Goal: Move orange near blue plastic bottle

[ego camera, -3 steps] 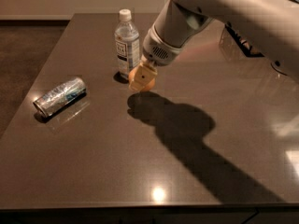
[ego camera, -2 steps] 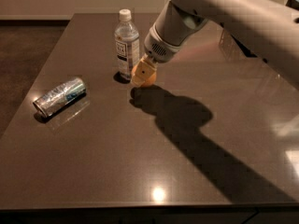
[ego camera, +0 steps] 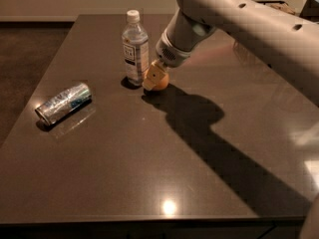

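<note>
The blue plastic bottle (ego camera: 135, 49) stands upright with a white cap at the back middle of the dark table (ego camera: 124, 173). The orange (ego camera: 162, 82) sits low at the table surface just right of the bottle's base, almost touching it. My gripper (ego camera: 154, 78) comes down from the upper right and is opening at the orange; its tan fingers (ego camera: 152, 76) cover the fruit's left side. Whether the orange rests on the table or hovers just above it, I cannot tell.
A silver and blue metal can (ego camera: 63, 103) lies on its side at the table's left. My arm (ego camera: 239, 19) spans the upper right and casts a broad shadow across the table's middle. The table's left edge borders dark carpet (ego camera: 25, 68).
My gripper with the orange has moved slightly down and closer to the bottle's base. The bottle and the can have not moved.
</note>
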`<state>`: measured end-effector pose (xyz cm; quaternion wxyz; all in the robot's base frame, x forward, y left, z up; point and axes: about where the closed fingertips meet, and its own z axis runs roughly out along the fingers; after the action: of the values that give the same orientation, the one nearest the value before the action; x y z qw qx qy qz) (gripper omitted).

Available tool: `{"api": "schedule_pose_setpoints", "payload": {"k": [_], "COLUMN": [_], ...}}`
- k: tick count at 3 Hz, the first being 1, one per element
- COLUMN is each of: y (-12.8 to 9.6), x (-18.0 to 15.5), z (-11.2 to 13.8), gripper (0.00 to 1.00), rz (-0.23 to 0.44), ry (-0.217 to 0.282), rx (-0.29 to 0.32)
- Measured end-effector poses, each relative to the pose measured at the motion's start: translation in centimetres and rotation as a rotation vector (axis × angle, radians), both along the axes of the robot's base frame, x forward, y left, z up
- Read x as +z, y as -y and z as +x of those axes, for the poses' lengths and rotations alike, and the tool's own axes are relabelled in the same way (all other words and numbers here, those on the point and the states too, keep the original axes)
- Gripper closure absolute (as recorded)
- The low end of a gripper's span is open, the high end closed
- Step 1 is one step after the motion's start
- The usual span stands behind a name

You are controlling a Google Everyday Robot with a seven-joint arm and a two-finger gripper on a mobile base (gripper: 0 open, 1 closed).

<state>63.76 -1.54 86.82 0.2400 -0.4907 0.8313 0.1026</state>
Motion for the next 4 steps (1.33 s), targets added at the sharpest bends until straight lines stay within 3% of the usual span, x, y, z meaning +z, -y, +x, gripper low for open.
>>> {"api": "schedule_pose_setpoints", "payload": {"k": [3, 4], "y": [0.36, 0.24], "x": [-0.76, -0.9], "z": [0.72, 0.69], "gripper": [0.15, 0.0], "rz": [-0.005, -0.006], "ry": [0.001, -0.001], "rx": [-0.016, -0.014]}}
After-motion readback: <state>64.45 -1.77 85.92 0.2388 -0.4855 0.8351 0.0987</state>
